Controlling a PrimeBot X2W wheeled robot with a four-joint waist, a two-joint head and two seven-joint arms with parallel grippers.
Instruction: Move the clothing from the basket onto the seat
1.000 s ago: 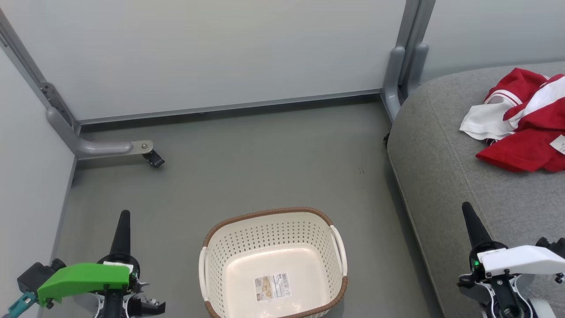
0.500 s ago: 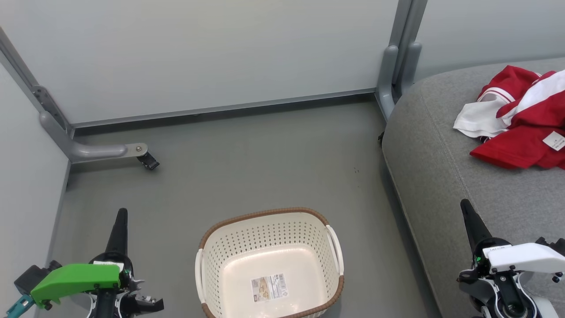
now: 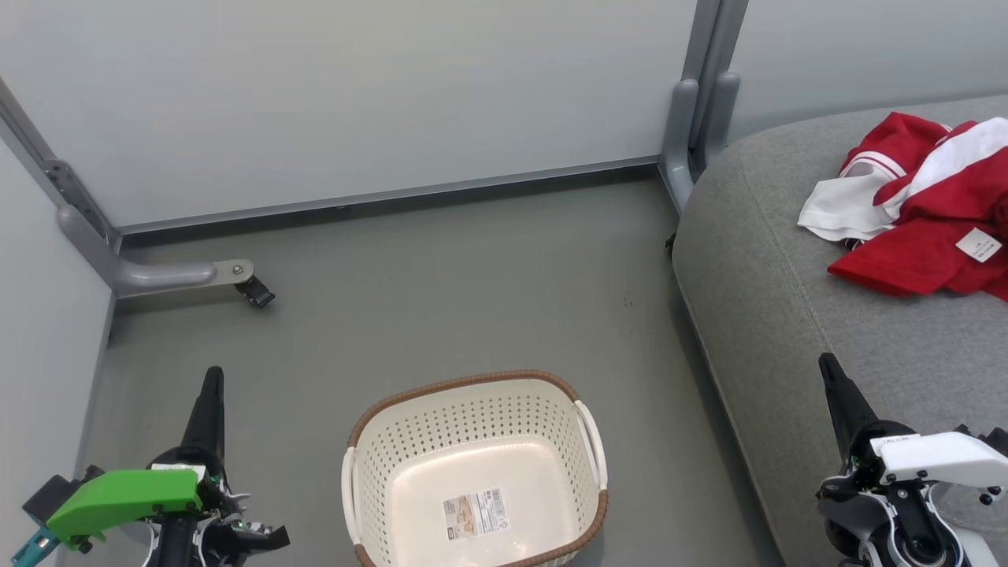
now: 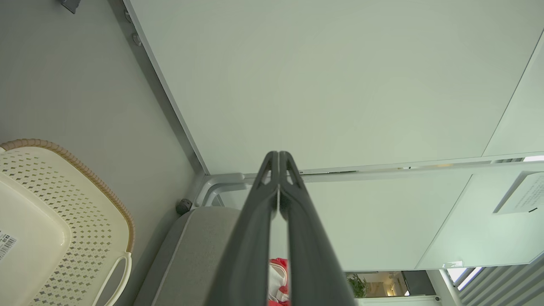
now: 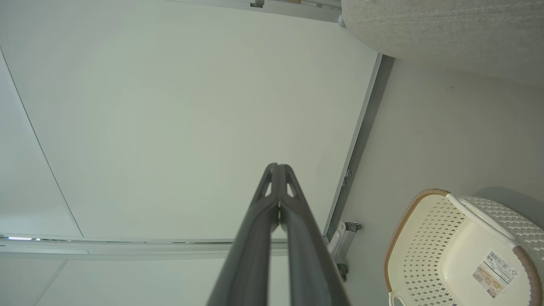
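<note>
Head view has the cream perforated plastic laundry basket (image 3: 465,381), with its brown woven-look rim and white side handles, standing on the grey floor (image 3: 441,276) at the bottom centre. Its smooth inner floor is in plain sight, with a paper label (image 3: 475,514) stuck on it. To the robot's right lies the large grey fabric-upholstered seat cushion (image 3: 787,299), parted from the basket by a strip of floor. The soft red sportswear clothing (image 3: 917,258), with white panels and striped trim, lies crumpled in a heap on top of the seat toward its far right, with a small white tag (image 3: 978,245) facing up on the red cloth. The left gripper (image 3: 212,381), under a green wrist cover (image 3: 118,496), hangs at the lower left over the floor, beside the basket and clear of it. Its two long dark fingers are pressed together to a single point and hold nothing. The right gripper (image 3: 827,365), under a white wrist cover (image 3: 937,458), shows at the lower right against the near part of the seat, and its fingers also meet tip to tip with nothing between them. Both wrist views show the tips meeting. Pale partition panels (image 3: 354,94) on grey metal frames stand behind the floor, and a black caster (image 3: 257,293) sits under one frame foot at the left.
</note>
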